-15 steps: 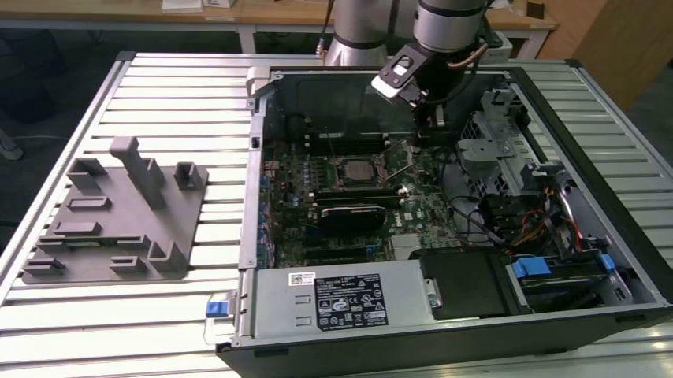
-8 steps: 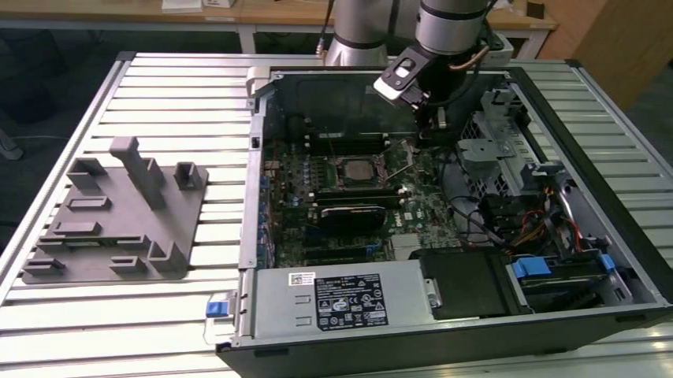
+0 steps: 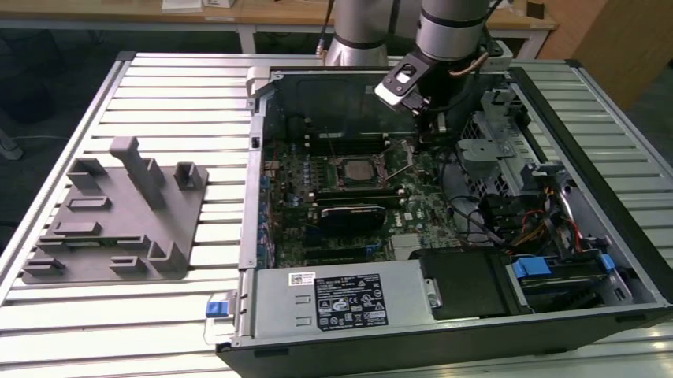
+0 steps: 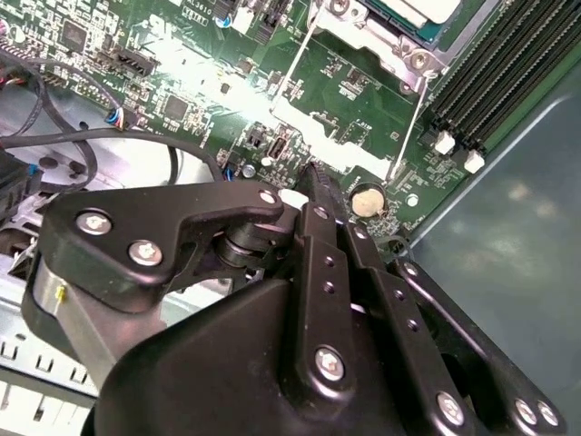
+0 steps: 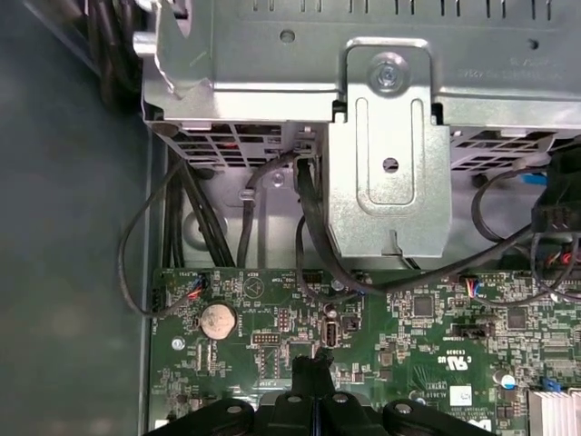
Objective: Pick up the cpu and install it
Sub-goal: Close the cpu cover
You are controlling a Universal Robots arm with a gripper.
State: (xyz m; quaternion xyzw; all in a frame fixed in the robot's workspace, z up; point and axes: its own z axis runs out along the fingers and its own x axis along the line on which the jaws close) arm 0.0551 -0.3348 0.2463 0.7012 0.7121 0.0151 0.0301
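Starting nearest in the exterior view: power supply [image 3: 336, 299] at the 6 o'clock edge of the case [image 3: 250, 197], grey fixture tray [image 3: 110, 216] on the table [image 3: 158, 87] at the case's 9 o'clock. Mid-board, the cpu [image 3: 355, 168] sits in the socket [image 4: 354, 32], silver top up. Claw [image 3: 428, 138] hangs off the cpu's 2 o'clock, low over the motherboard [image 5: 418, 318] near the coin cell [image 5: 217, 320]. Fingers [image 5: 302, 372] are pressed together, nothing visible between.
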